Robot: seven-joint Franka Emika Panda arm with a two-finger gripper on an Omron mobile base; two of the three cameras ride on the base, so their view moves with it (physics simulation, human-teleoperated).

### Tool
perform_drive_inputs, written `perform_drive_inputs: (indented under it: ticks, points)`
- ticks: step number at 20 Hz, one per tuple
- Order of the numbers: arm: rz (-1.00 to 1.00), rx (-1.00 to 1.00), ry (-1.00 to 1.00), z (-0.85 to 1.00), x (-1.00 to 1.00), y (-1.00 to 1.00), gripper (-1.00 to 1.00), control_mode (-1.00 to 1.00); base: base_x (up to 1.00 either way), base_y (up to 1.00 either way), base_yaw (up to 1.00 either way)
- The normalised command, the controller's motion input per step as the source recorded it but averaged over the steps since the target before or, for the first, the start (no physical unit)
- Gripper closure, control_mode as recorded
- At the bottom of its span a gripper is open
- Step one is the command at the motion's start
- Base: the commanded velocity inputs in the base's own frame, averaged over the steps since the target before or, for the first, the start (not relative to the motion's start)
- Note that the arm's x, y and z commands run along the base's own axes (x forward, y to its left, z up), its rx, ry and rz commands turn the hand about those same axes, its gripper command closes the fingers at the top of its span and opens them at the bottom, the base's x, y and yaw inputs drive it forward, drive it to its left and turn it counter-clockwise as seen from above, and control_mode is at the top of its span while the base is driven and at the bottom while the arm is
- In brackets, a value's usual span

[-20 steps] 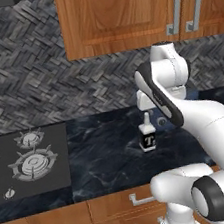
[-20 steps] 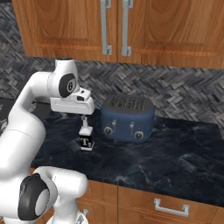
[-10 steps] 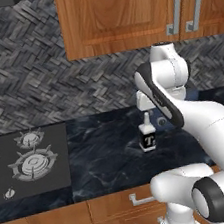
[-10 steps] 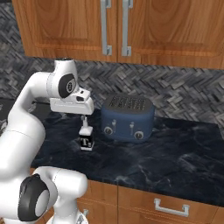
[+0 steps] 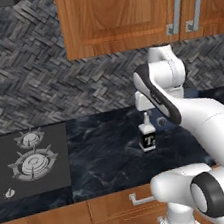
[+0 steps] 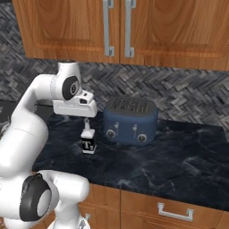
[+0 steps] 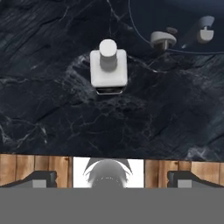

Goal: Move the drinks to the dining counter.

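Observation:
A squat white drink bottle (image 5: 148, 138) with a black "T" label and a white cap stands upright on the black marble worktop (image 5: 110, 159). It also appears in the right base view as the bottle (image 6: 88, 142), and from straight above as the bottle (image 7: 108, 66). My gripper (image 5: 146, 115) hangs higher than its cap and short of it, pointing down. The gripper (image 7: 112, 177) is open, its fingertips (image 7: 42, 177) far apart with nothing between them. The slim black bottle, the slim green bottle and the dining counter are out of view.
A blue toaster (image 6: 130, 120) stands close to the bottle's right; its knobs (image 7: 162, 39) show in the hand view. A stove (image 5: 25, 161) lies to the left. Wooden wall cabinets (image 5: 120, 12) hang overhead, drawers (image 6: 174, 210) run below the worktop's front edge.

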Motion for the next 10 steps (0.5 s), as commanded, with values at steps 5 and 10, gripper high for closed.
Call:
perform_drive_inputs:
  ticks: [5,10]
  points:
    - [0.0,0.0,0.04,-0.13,0.36,0.01,-1.0,-1.0,0.0,0.0,0.0]
    - [0.0,0.0,0.05,-0.26,0.19,0.12,-1.0,-1.0,0.0,0.0,0.0]
